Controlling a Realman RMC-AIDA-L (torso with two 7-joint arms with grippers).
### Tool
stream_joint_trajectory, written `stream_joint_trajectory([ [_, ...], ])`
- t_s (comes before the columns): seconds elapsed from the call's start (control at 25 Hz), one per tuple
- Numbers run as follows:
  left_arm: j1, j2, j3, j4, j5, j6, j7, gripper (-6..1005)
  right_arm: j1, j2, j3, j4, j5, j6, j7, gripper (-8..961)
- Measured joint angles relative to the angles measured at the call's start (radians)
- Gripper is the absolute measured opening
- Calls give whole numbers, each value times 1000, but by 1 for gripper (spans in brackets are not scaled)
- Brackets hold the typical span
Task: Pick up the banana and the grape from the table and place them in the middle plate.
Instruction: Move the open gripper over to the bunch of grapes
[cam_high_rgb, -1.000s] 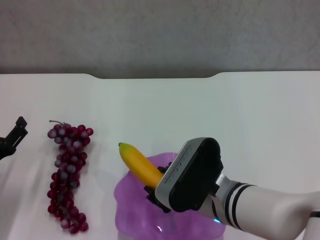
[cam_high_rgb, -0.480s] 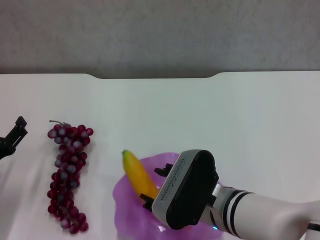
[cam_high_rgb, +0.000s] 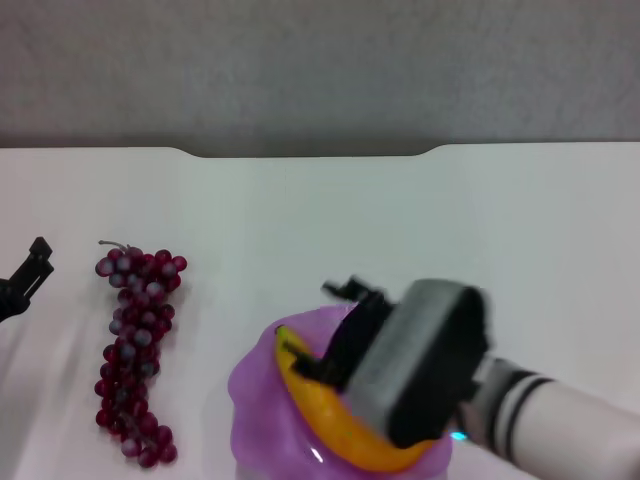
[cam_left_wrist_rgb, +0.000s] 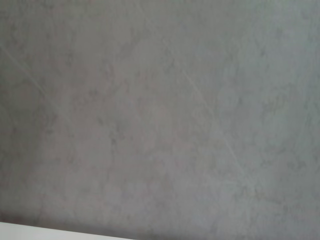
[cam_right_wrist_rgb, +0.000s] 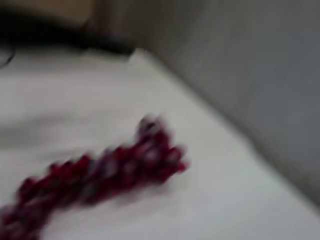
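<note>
The banana (cam_high_rgb: 335, 420) lies in the purple scalloped middle plate (cam_high_rgb: 255, 400), its dark tip towards the plate's far left rim. My right gripper (cam_high_rgb: 322, 330) hangs over the banana's tip end with its black fingers (cam_high_rgb: 345, 291) spread apart, wider than the banana; it is open. The grape bunch (cam_high_rgb: 135, 350) lies lengthwise on the white table (cam_high_rgb: 450, 230) left of the plate, stem at the far end. The bunch also shows in the right wrist view (cam_right_wrist_rgb: 95, 175). My left gripper (cam_high_rgb: 25, 275) sits at the table's left edge, away from the grapes.
A dark notch (cam_high_rgb: 310, 152) cuts the table's far edge, with a grey wall behind. The left wrist view shows the grey wall (cam_left_wrist_rgb: 160, 120) and a strip of white table. The right arm's white forearm (cam_high_rgb: 560, 430) crosses the near right corner.
My right gripper has lowered the banana from a raised tilt into the plate, spread its fingers and risen a little. The banana now lies flat. The grapes and left arm have not moved.
</note>
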Motion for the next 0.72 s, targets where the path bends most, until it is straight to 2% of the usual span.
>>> stream_joint_trajectory([
  [0.16,0,0,0,0,0,0,0,891,-142,3,113,-35,-137,271,4,826],
  [0.28,2,0,0,0,0,-3,0,891,-171,3,192,-141,-123,462,15,825],
  [0.4,1,-1,2,0,0,-3,0,891,-164,4,260,-295,-96,647,19,824],
  [0.56,-2,-3,6,-1,0,-1,0,890,-109,5,306,-555,0,925,25,823],
  [0.72,-3,-4,8,-1,3,-3,-1,890,-36,5,310,-773,116,1064,25,824],
])
